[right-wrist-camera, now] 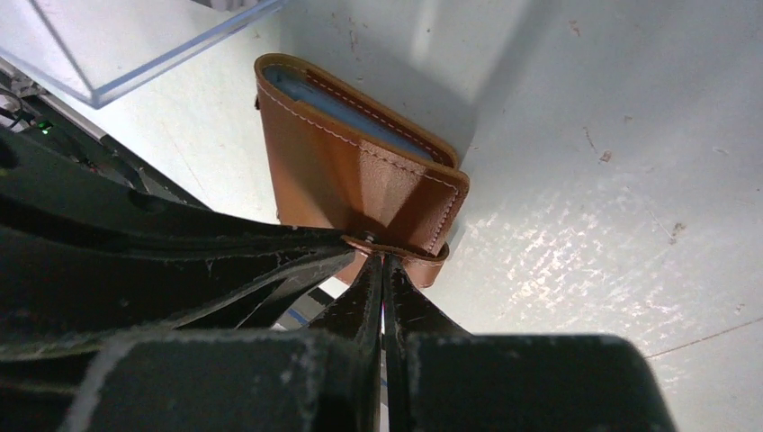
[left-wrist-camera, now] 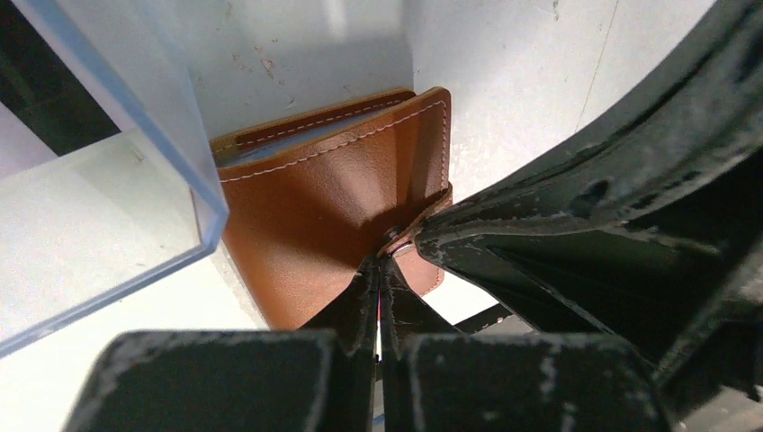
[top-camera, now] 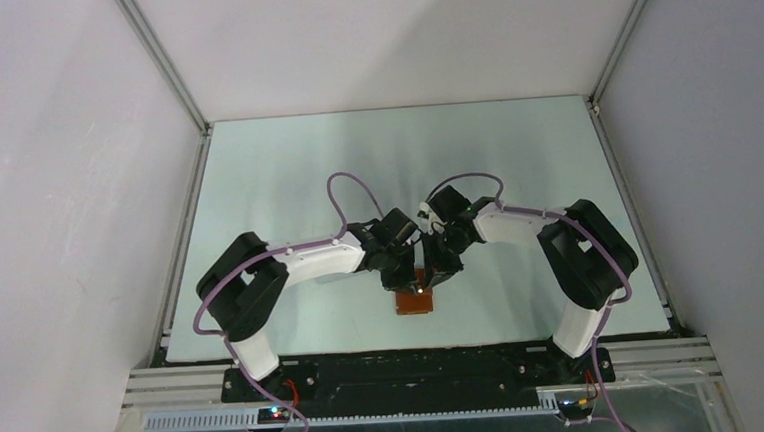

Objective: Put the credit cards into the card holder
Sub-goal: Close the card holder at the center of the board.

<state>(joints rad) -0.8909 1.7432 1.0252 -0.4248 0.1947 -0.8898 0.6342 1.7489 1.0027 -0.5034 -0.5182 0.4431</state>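
Note:
The card holder is a tan-brown leather wallet lying folded shut on the table between the two arms. Pale blue inner pockets show along its edge. Its snap tab wraps over the near side. My left gripper is shut, its tips touching the leather at the snap. My right gripper is shut too, its tips against the underside of the tab. In the top view the left gripper and right gripper meet just above the card holder. A credit card shows in the clear plastic box.
A clear plastic box with a blue-tinted edge stands close beside the card holder, also at the upper left of the right wrist view. The pale table is walled by white panels with metal rails.

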